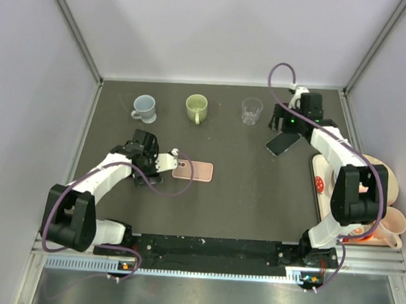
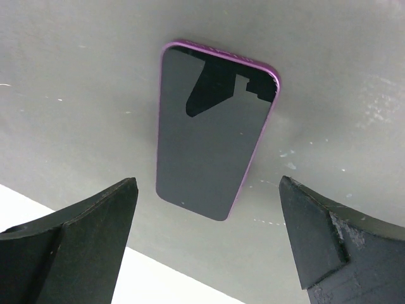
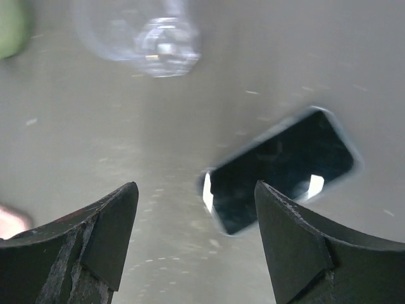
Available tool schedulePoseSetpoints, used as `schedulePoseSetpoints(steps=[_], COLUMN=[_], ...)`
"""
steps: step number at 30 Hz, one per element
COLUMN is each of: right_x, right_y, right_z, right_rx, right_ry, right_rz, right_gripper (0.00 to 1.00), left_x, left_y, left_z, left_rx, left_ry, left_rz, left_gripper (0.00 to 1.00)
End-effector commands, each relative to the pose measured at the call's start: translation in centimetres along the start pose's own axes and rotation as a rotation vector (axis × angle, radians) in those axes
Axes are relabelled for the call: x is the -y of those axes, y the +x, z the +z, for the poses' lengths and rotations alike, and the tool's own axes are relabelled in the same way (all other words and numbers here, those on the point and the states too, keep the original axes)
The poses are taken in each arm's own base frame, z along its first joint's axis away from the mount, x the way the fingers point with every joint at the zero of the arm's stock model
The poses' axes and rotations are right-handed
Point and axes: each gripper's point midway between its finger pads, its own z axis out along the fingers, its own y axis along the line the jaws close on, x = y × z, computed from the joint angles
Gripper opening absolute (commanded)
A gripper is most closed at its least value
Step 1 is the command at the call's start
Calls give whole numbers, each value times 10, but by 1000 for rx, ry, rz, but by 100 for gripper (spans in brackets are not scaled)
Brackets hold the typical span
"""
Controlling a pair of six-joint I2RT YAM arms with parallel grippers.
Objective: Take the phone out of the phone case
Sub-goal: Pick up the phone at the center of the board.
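The left gripper (image 1: 169,160) stood fully open, just short of one end of the pink-cased phone (image 2: 215,126), which lay flat and screen-up on the table (image 1: 242,196). The right gripper (image 3: 196,190) hovered open over a second dark phone (image 3: 278,171). Recommended method: pin one rim edge, then peel a corner free.

arms (image 1: 108,174): white, black joints | cables (image 1: 270,77): purple (looped) | left tool (image 2: 207,183): black wedges

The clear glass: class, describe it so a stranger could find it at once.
On the dark table, three vessels line the far edge. The clear glass is the rightmost, see-through and handleless, unlike the blue mug and green mug.
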Motion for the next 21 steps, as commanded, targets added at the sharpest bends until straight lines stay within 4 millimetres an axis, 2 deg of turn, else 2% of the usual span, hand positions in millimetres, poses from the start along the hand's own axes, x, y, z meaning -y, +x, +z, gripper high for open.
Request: schedulePoseSetpoints(steps=[1, 3, 6, 12, 13, 15, 16, 17, 21], right_x=[65, 80, 96, 115, 119, 129, 126, 136, 130], right_y=[17, 26, 40, 59, 68, 67, 69, 62, 46], right_z=[1, 9, 16, 27, 31, 33, 38, 36, 38], right_rx=[-51, -84, -121, -177, -202, -202, -212, -197, -175], right_ry=[230, 290, 372, 409, 410, 412, 377, 367, 282], right_rz=[86, 99, 131, 200, 212, 241, 252, 269, 262], right_gripper=[75, 75, 75, 76, 76, 76, 76, 76, 75], left_x=[-40, -53, -59, -53, -52, -50, -51, -50, -46], left_y=[-36, -50, -66, -83, -86, -90, -95, -97, -107], left_z=[-24, -36, -52, -79, -81, -89, -93, -97, -101], left_rx=[160, 225, 318, 454, 473, 513, 544, 564, 604], left_ry=[-113, -152, -176, -206, -209, -224, -226, -233, -224], left_rz=[-139, -188, -249, -299, -309, -313, -317, -318, -330], left_gripper=[99, 99, 99, 99, 99, 99, 99, 99, 99])
